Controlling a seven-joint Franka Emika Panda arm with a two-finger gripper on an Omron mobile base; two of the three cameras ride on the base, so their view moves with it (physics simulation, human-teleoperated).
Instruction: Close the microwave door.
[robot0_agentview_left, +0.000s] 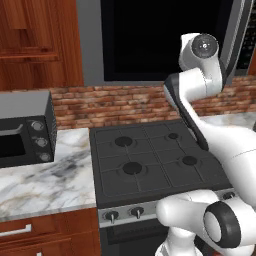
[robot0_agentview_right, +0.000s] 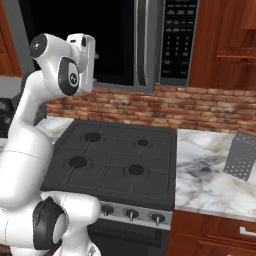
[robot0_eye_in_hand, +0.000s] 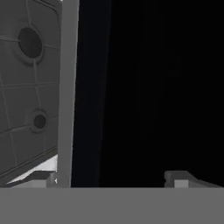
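Fingers (robot0_eye_in_hand: 113, 178): the two tips stand wide apart at the bottom of the hand view and hold nothing; one tip (robot0_eye_in_hand: 41, 178) sits just beside the door's grey edge, the other (robot0_eye_in_hand: 181, 178) lies before the black glass. The microwave door (robot0_eye_in_hand: 144, 87) fills the space ahead of the hand, its dark window close to the camera and its grey frame edge running upright through the view. Past that edge the black cooktop (robot0_eye_in_hand: 26, 87) with its burners shows below. From the base views, the hand is raised high in front of the microwave (robot0_agentview_right: 150, 40), which is mounted above the stove (robot0_agentview_left: 150, 155); the door's curved silver handle (robot0_agentview_right: 141, 42) stands upright just beside the keypad panel (robot0_agentview_right: 177, 35). A toaster oven (robot0_agentview_left: 25, 132) rests on the marble surface (robot0_agentview_left: 45, 180) to the left of the stove, and a grey grater (robot0_agentview_right: 241, 156) leans on the surface to its right.
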